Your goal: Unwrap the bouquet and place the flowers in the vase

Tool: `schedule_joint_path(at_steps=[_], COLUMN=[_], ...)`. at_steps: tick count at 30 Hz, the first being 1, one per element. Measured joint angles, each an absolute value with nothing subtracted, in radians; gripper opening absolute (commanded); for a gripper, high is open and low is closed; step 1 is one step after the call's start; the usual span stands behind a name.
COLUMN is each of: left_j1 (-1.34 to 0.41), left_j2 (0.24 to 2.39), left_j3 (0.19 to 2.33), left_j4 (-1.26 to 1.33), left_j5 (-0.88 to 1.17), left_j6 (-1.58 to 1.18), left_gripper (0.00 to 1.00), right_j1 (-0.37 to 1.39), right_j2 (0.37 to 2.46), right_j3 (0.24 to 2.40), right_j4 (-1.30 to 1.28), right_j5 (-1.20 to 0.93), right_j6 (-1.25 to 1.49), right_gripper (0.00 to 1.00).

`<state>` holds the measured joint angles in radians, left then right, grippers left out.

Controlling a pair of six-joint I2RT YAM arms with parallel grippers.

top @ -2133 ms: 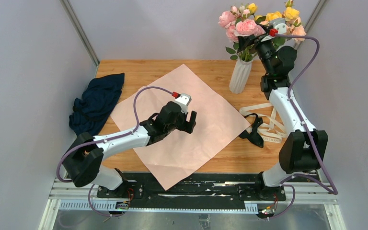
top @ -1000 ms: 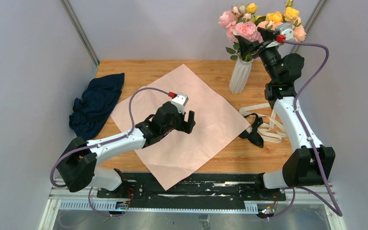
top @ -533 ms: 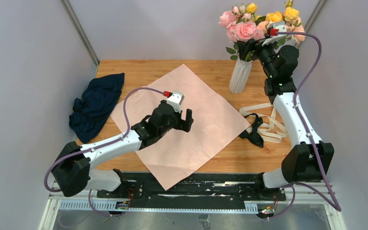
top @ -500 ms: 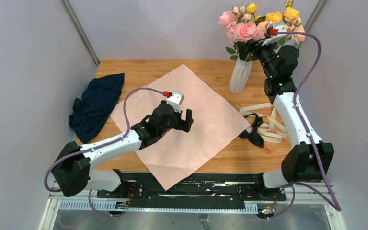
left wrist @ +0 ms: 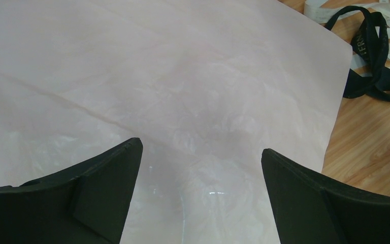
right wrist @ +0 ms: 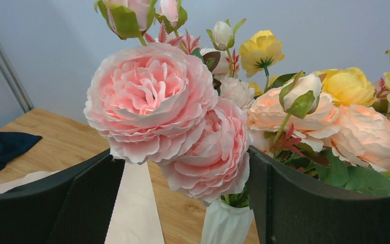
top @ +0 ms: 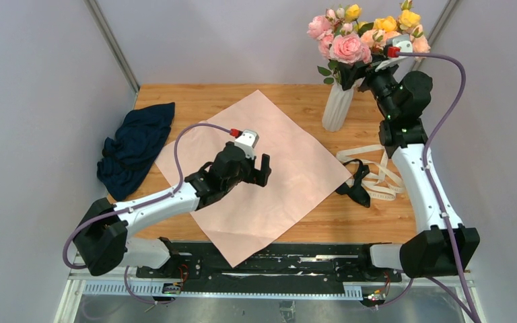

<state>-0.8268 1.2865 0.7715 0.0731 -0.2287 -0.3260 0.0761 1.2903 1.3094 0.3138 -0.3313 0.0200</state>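
Flowers (right wrist: 152, 101) in the vase (right wrist: 226, 226), squarely within the wide-open span of the right end effector (right wrist: 185, 157)

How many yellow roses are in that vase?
3 yellow roses along the top of the bunch: one left, one middle, one right. More may be hidden behind other blooms.

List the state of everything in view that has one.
vase: upright
flowers: standing in vase
wrapping paper: spread flat on table
black ribbon: untied, loose on table
blue cloth: crumpled
left gripper: jaws open, over wrapping paper
right gripper: jaws open, flowers between them
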Motion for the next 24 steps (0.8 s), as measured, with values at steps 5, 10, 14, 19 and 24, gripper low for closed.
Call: schedule_joint_path(at_steps=[5,10,14,19,24], left_j1=[-0.827,-0.827,-0.827,-0.827,-0.827], left_j2=[1.296,1.303,1.303,1.304,1.304], left_j3=[0.772,0.772,0.772,0.772,0.772], left_j4=[0.073,0.073,0.073,0.073,0.073], left_j5=[-0.228,-0.229,-0.228,-0.228,-0.228], left_j6=[-0.326,-0.325,-0.326,-0.326,-0.326], left_gripper=[1.0,1.0,1.0,1.0,1.0], right_j1=[0.076,0.076,0.076,0.076,0.076], right_j2=[1.267,1.253,1.25,1.275,1.306], right_j3=[1.294,1.247,1.232,1.233,1.235], right_j4=[0.315,0.335,0.36,0.393,0.436], right_j5=[-0.341,-0.348,-0.345,-0.34,-0.34], right_j6=[0.019,0.032,0.044,0.051,0.056], right_gripper=[0.89,0.39,0.12,0.0,0.0])
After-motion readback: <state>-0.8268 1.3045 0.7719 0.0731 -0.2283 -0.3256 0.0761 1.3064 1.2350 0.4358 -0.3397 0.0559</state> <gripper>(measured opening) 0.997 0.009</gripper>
